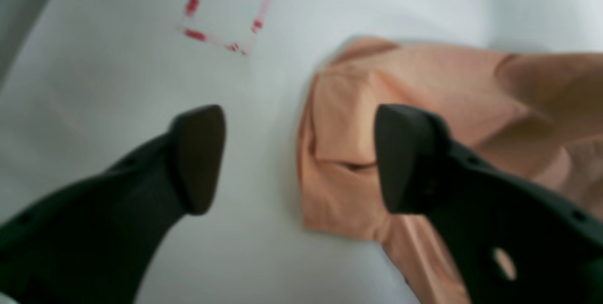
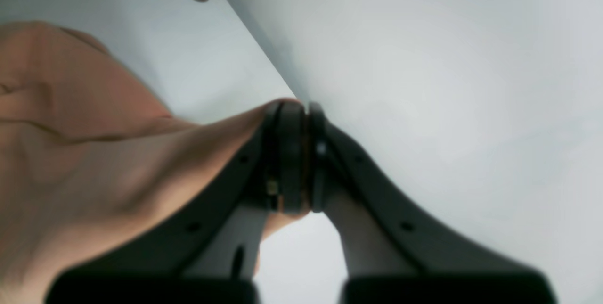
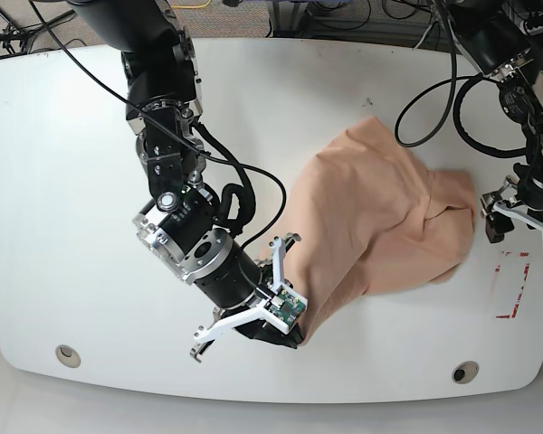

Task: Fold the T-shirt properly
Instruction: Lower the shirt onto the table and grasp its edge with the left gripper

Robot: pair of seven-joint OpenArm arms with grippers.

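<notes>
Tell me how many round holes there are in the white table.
2, both along the table's near edge in the base view: one hole at the near left corner, one hole at the near right. The T-shirt or arms could hide others.

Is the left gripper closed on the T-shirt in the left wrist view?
No: the left gripper stands with its fingers wide apart above the T-shirt, with no cloth between them.

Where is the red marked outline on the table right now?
In the base view the red outline sits at the table's right edge, just below the open left gripper, beside the T-shirt.
</notes>
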